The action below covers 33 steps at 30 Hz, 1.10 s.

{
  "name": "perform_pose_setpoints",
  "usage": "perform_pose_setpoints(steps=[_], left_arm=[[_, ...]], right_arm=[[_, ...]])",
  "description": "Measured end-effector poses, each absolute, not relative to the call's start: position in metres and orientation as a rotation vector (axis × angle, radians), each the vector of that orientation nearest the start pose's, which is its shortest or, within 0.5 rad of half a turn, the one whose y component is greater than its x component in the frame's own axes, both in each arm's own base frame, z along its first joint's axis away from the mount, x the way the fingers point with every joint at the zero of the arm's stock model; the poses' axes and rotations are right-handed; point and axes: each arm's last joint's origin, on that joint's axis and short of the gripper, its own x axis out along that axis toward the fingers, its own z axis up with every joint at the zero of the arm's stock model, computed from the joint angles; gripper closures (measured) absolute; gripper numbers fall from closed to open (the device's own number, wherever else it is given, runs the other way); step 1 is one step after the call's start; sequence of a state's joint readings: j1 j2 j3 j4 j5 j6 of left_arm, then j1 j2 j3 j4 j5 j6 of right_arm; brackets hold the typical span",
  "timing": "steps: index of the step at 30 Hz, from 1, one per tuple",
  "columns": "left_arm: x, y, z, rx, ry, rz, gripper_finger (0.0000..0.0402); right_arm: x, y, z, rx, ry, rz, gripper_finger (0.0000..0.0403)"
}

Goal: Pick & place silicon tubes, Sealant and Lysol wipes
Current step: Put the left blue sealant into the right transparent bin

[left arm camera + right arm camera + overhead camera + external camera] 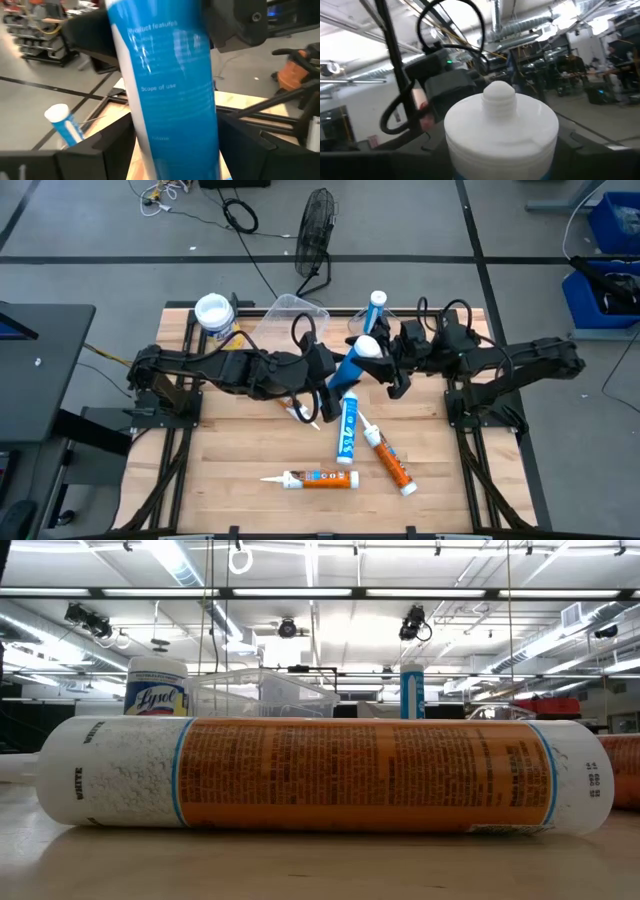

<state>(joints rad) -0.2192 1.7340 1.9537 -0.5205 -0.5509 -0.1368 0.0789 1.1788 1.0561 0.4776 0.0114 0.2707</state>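
Both claws, left (335,385) and right (385,365), around one raised blue tube (352,368), only the right one clamped, fingers moderately spread.

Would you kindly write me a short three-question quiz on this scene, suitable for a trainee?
1. True or false: the Lysol wipes lie on their side.
2. Which thing is held up between the two arms? A an orange tube; B the blue tube; C the wipes canister.
3. Fill in: the right claw grips that tube at its ___ capped end.
Key: 1 false, they stand upright; 2 B; 3 white.
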Motion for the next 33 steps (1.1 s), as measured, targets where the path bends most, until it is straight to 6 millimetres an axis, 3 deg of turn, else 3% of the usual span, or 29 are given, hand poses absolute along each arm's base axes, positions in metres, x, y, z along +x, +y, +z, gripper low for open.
perform_pose_setpoints(steps=[19,33], left_arm=[[0.359,-0.063,0.454,0.022,0.282,0.412,0.0138],[0.349,-0.060,0.451,0.033,0.353,0.459,0.0138]], right_arm=[[0.223,0.007,0.414,0.236,-0.207,-0.150,0.0191],[0.193,-0.027,0.405,0.088,-0.039,-0.673,0.0191]])
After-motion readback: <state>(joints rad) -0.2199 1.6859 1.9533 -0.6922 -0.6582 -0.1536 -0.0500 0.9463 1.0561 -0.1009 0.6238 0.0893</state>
